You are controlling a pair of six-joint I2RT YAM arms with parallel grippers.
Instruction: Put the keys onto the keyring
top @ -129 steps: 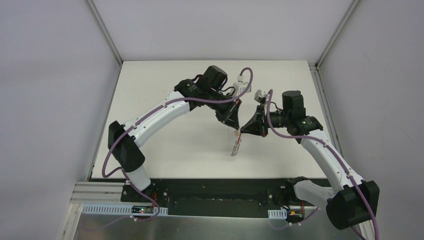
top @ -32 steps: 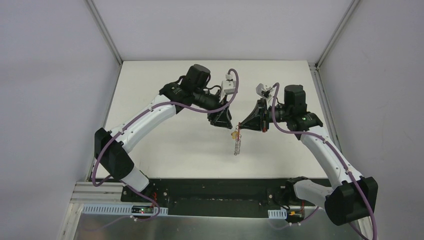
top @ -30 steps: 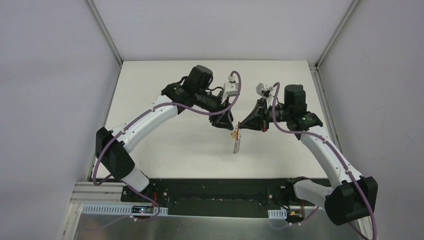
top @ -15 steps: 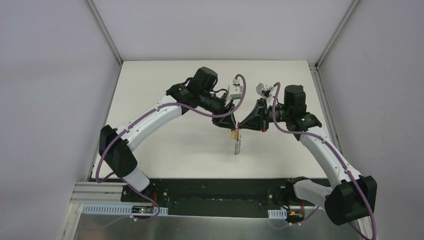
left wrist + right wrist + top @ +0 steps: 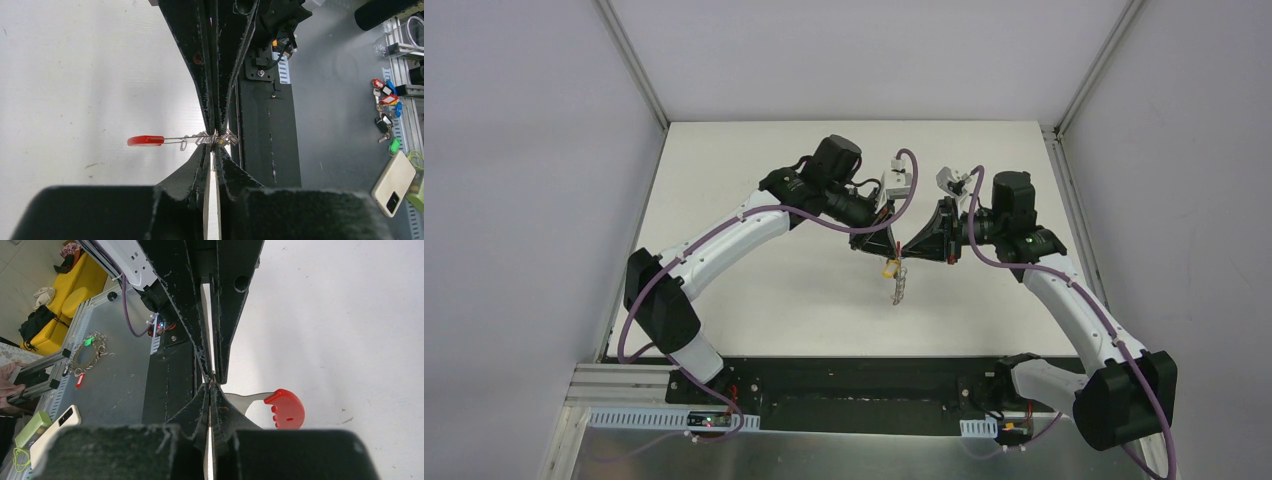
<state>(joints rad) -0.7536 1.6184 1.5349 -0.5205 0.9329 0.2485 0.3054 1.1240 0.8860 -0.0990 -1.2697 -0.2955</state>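
The keyring hangs above the white table (image 5: 754, 270) between my two grippers; its grey beaded chain (image 5: 900, 288) dangles down. The key's yellow head (image 5: 890, 268) sits just under the fingertips. In the left wrist view the chain (image 5: 197, 140) runs left to the red band (image 5: 145, 140), with a yellow speck of the key (image 5: 221, 141) beside my tips. My left gripper (image 5: 888, 251) (image 5: 216, 143) is shut, pinching the chain. My right gripper (image 5: 905, 253) (image 5: 211, 385) is shut tip to tip against it, holding the keyring, whose red part (image 5: 286, 408) sticks out sideways.
The black base strip (image 5: 844, 375) and the metal bench (image 5: 340, 100) lie at the table's near edge. On the bench are a bunch of spare keys (image 5: 385, 97) and a phone (image 5: 394, 183). Grey walls enclose the table.
My left gripper drew away from the keyring, then came back right to meet the right gripper's tip. The right gripper rose slightly and kept hold of the hanging keyring.
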